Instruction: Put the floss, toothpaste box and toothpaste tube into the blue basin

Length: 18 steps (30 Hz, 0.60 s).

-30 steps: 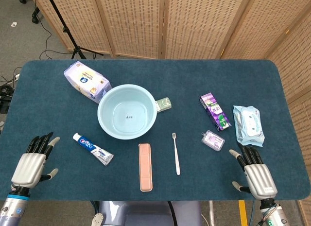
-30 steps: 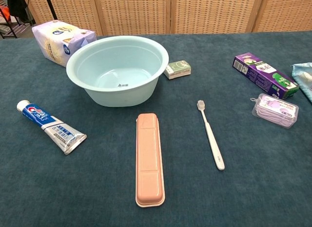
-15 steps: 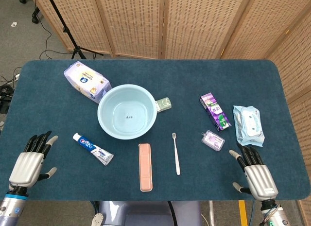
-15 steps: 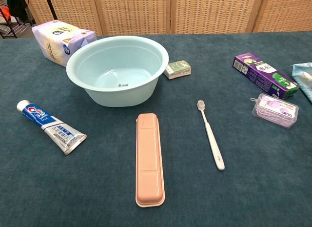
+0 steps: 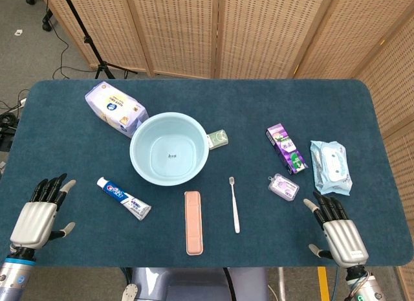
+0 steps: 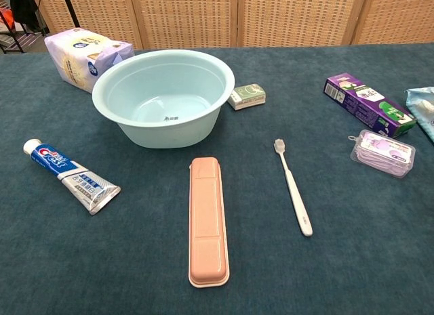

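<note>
Down at the near left corner of the table (image 5: pixel 362 100) your left hand (image 5: pixel 39 213) sits palm-down with fingers spread wide, holding nothing. It's well apart from everything else.

Next over, the toothpaste tube (image 5: pixel 123 198) lies flat near the front edge, long axis on a diagonal: white cap toward the far left, crimped end toward the near right. Behind it, toward the far left corner, there's a tissue pack (image 5: pixel 115 107), touching or just beside the blue basin (image 5: pixel 169 149). The basin is upright with nothing in it, a bit left of the table's middle. Just off its right rim is a small green box (image 5: pixel 218 138).

In front of the basin, a pink case (image 5: pixel 193 222) lies with its long axis running front to back. Beside it the toothbrush (image 5: pixel 233 204) runs much the same way, head pointing at the far edge.

On the right half, the toothpaste box (image 5: pixel 286 147) is the purple one, long axis mostly front to back, near end swung a little toward the right edge. Just in front of it, close but apart in the chest view, sits the floss (image 5: pixel 284 186), a clear case of picks lying flat. A wet wipes pack (image 5: pixel 330 167) is by the right edge.

Your right hand (image 5: pixel 337 226) is at the near right corner, fingers apart, holding nothing, near the floss but not touching.
</note>
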Available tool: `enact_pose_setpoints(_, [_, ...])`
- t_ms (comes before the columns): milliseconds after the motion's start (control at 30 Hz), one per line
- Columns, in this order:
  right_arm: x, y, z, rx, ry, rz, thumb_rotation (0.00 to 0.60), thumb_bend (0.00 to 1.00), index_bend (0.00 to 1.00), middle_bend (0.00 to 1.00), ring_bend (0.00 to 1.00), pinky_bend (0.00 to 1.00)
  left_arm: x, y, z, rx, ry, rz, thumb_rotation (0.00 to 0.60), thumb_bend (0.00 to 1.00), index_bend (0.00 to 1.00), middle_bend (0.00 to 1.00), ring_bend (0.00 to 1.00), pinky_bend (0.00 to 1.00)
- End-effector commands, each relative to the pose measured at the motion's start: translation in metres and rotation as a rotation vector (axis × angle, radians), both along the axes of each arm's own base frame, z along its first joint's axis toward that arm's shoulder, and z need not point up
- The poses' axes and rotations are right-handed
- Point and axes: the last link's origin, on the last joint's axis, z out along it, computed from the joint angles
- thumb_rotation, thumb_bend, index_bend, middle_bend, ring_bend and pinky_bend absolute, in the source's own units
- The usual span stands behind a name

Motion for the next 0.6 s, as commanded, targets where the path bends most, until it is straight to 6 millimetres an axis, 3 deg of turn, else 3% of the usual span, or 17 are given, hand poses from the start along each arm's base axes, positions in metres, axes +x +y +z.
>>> enact_pose_setpoints(33, [0.0, -0.001, -0.003, 0.007, 0.002, -0.004, 0.6, 0.13, 0.11, 0.0, 0.0, 0.0, 0.0, 0.0, 0.001, 0.0, -0.004, 0.002, 0.6, 0.18, 0.0, 0.0, 0.0, 0.0])
enact_pose_setpoints(167, [0.006, -0.01, -0.012, 0.036, -0.011, -0.015, 0.6, 0.13, 0.11, 0.0, 0.0, 0.0, -0.001, 0.0, 0.0, -0.015, -0.005, 0.011, 0.6, 0.18, 0.0, 0.0, 0.0, 0.0])
enact_pose_setpoints(600, [0.054, -0.071, -0.05, 0.107, 0.051, 0.069, 0.6, 0.12, 0.11, 0.0, 0.0, 0.0, 0.002, -0.003, 0.0, -0.05, -0.03, 0.01, 0.6, 0.18, 0.0, 0.0, 0.0, 0.0])
